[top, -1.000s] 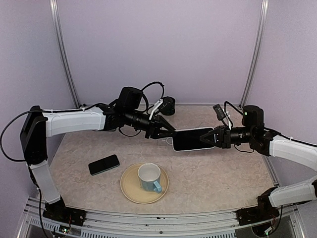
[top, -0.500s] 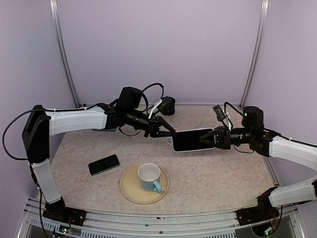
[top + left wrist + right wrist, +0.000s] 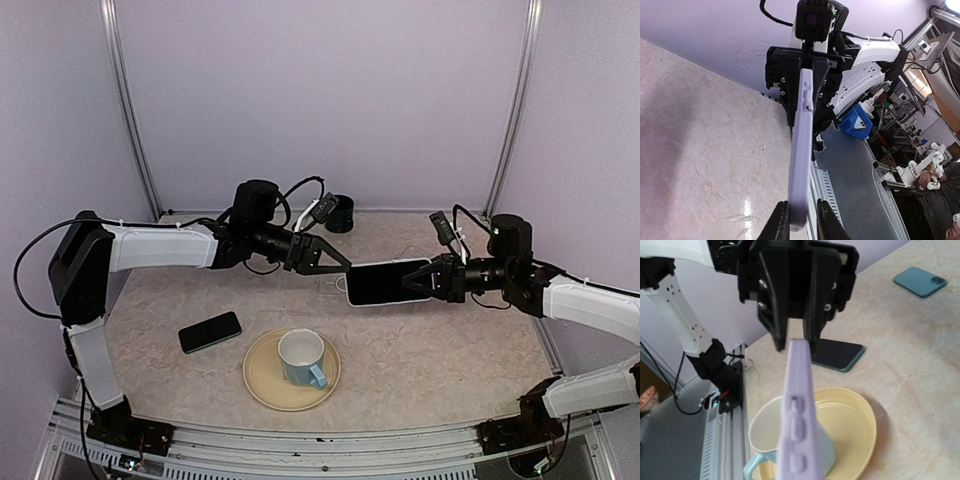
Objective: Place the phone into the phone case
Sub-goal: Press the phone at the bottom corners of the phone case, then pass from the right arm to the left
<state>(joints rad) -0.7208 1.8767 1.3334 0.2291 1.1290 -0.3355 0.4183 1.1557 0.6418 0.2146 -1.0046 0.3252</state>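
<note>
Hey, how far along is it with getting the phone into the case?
Done: the lilac phone is up in the air, the right gripper shut on one end. In hand: the left gripper straddles the other end; whether it grips is unclear. Left: a phone lies on the table beside the plate, outside the case.

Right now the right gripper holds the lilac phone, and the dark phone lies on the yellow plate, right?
No. The top view shows the dark phone on the table beside the yellow plate, not on it. The right gripper does hold the lilac phone.
</note>
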